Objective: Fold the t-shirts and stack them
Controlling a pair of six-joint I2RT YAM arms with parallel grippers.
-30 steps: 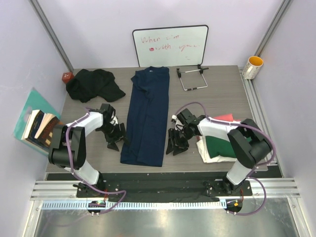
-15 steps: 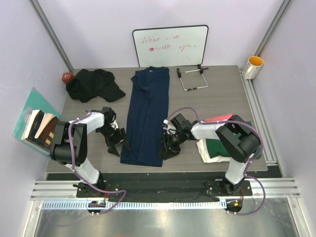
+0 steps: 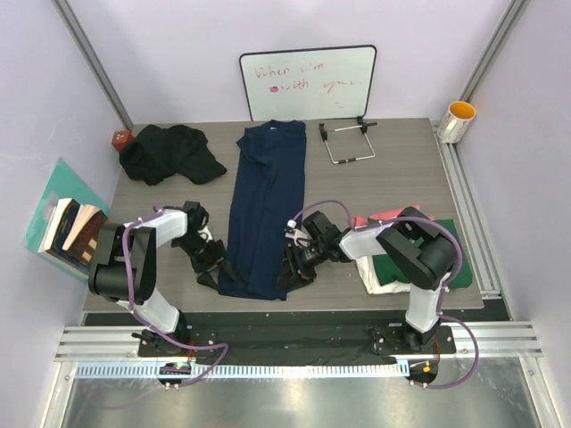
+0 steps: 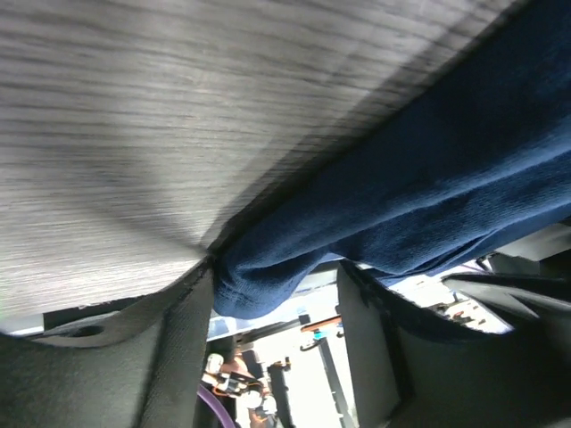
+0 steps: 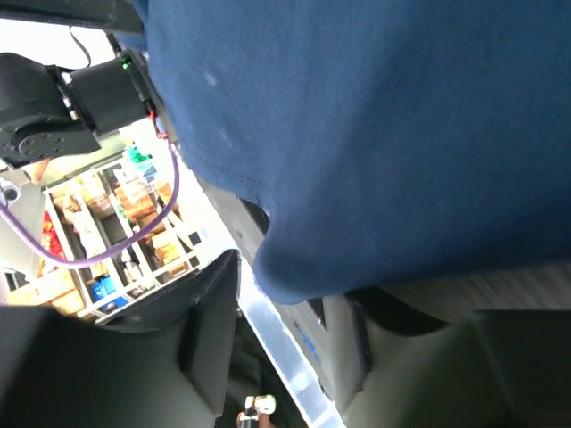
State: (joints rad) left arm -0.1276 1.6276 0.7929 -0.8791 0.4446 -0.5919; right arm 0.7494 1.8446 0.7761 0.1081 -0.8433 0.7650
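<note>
Cloth fills both wrist cameras in a way the overhead view only hints at. From the left wrist, the rounded, folded hem of the navy shirt (image 4: 428,196) bulges down between two dark fingers (image 4: 143,357) that stand apart on either side of it, not yet pressed together, with the grey wood-grain table (image 4: 134,116) behind. From the right wrist, a corner of the same soft knit droops into the gap between that gripper's fingers (image 5: 210,330), which also stand apart. The overhead camera gives the layout the wrists cannot: the navy shirt lies folded lengthwise into a long narrow strip down the middle of the table, collar toward the whiteboard (image 3: 308,82) with its red writing, hem toward the arms. The left gripper (image 3: 211,270) is at the shirt's near left corner and the right gripper (image 3: 291,270) at its near right corner, both low on the tabletop. A black shirt (image 3: 169,153) sits crumpled at the far left, a small red thing (image 3: 120,139) just beside it. Beneath the right arm, near the table's right edge, rests a folded pile (image 3: 379,278) in which cream-white, dark green and a sliver of pink-red show; the arm hides much of it. A bent wire frame (image 3: 348,143) lies near the whiteboard, a yellow-and-white mug (image 3: 457,120) stands beyond the far right corner, and books (image 3: 67,227) lean off the left edge.
</note>
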